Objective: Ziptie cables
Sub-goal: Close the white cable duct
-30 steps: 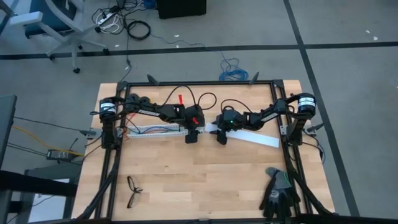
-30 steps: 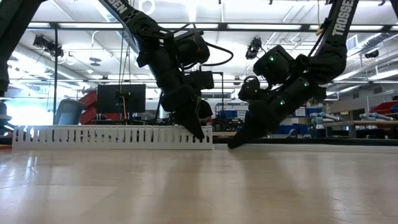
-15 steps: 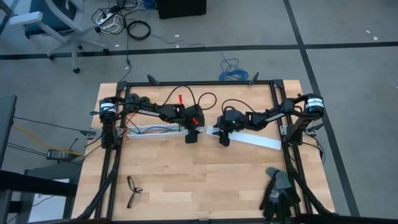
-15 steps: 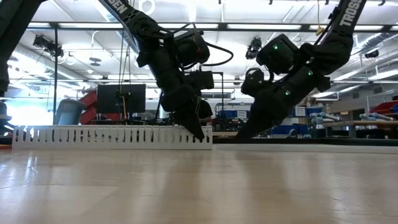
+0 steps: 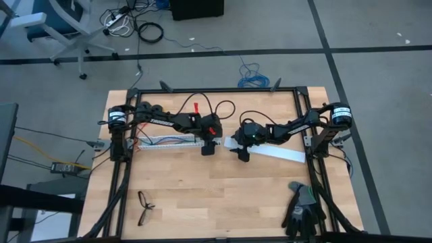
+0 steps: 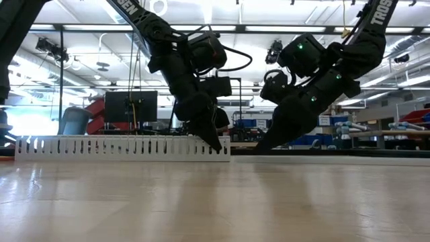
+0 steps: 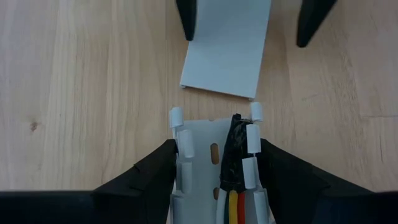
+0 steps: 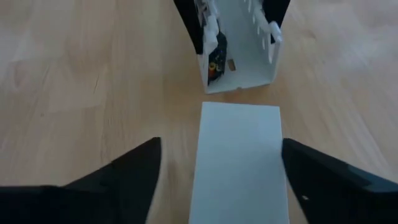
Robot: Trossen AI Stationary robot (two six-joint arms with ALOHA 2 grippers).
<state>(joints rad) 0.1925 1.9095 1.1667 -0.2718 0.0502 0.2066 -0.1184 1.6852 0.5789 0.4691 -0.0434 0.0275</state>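
A long white slotted strip [image 5: 169,140] lies on the table at the far left. The cables [image 7: 235,205], yellow and red wires with a black wrap at their end, lie inside it. My left gripper [image 7: 217,146] is shut on that strip's right end. A flat white strip [image 8: 239,162] lies on the table to the right of it, in line with it. My right gripper [image 8: 221,144] hovers open just above that strip's left end, one finger on each side, touching nothing. No loose zipties show. My left gripper clasps the slotted strip's two side walls [image 7: 184,149] between its fingers, at the end nearest the table's middle. The fingers slant down from above and lie along the strip. The strip rests flat on the table [image 6: 121,148].
Black eyeglasses [image 5: 144,206] lie near the front left and black gloves [image 5: 302,209] at the front right. A black frame rail [image 5: 216,90] runs along the table's far edge. Bare wood lies between the strips and the near edge.
My right gripper has lifted a little off the table at the flat strip's left end. The left gripper and the slotted strip have kept still.
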